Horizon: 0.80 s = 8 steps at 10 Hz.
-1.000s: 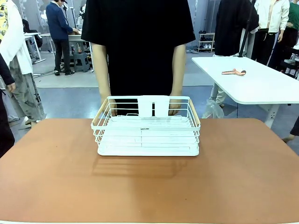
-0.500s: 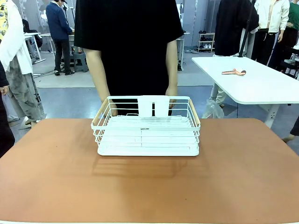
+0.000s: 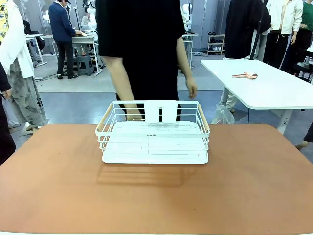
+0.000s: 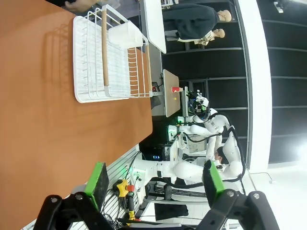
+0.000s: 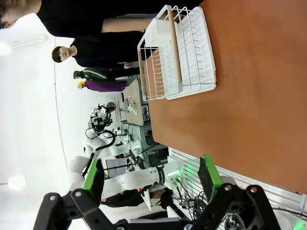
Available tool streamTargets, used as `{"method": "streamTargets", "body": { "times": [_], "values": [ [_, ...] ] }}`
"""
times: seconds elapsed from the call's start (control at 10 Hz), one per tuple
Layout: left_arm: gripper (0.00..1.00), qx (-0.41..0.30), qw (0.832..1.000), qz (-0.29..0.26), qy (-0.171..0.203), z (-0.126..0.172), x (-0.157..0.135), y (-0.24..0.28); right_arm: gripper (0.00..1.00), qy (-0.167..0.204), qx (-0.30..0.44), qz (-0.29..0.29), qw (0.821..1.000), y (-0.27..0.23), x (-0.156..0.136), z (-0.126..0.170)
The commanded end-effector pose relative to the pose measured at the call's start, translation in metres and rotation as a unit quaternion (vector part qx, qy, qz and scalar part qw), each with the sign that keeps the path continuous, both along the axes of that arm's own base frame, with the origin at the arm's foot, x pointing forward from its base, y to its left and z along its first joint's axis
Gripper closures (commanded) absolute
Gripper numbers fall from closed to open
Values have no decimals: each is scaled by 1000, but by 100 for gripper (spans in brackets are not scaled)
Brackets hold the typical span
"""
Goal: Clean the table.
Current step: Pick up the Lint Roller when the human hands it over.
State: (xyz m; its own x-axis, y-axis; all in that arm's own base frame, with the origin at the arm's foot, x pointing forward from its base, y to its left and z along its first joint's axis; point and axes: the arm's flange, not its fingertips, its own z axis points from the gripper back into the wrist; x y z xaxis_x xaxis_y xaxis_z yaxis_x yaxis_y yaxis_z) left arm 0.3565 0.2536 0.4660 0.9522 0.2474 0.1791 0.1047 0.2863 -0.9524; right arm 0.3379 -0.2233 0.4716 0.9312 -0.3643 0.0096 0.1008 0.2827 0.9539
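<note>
Room: open workshop floor with other people standing across the top of the front view. A white table (image 3: 264,83) stands at the upper right, with a small orange-brown tool (image 3: 245,75) lying on it.
Table: reddish-brown table (image 3: 156,196) takes up the lower half of the front view, with its pale edge along the bottom of the frame.
Basket: white wire basket (image 3: 153,132) with wooden side handles stands upright on the table at frame centre, near the far edge.
Person: figure in a black shirt stands behind the basket at top centre. One hand (image 3: 191,89) hangs free above and to the right of the far rim. The other forearm reaches down behind the rim; contact cannot be told.
Left gripper: left gripper (image 4: 156,182) sits at the bottom of the left wrist view. Jaws are spread wide and hold nothing.
Table relative to left jaws: the tabletop occupies the upper left of the left wrist view, well apart from the pads. The gap between the fingers lies past the table's edge.
Right gripper: right gripper (image 5: 151,177) sits at the bottom of the right wrist view. Jaws are spread wide and hold nothing.
Table relative to right jaws: the tabletop occupies the upper right of the right wrist view, well apart from the pads, with the basket at top centre.
</note>
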Motion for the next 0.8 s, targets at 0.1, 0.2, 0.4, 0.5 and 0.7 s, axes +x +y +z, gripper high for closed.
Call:
{"method": "streamTargets", "body": {
  "times": [0.1,0.2,0.4,0.5,0.7],
  "values": [
    [0,3,1000,-1,-3,4,-3,1,0,-4,4,1,1000,0,-1,1],
    [0,3,1000,-1,-3,4,-3,1,0,-4,4,1,1000,0,-1,1],
    [0,3,1000,-1,-3,4,-3,1,0,-4,4,1,1000,0,-1,1],
    [0,3,1000,-1,-3,4,-3,1,0,-4,4,1,1000,0,-1,1],
    [0,3,1000,-1,-3,4,-3,1,0,-4,4,1,1000,0,-1,1]
  ]
}}
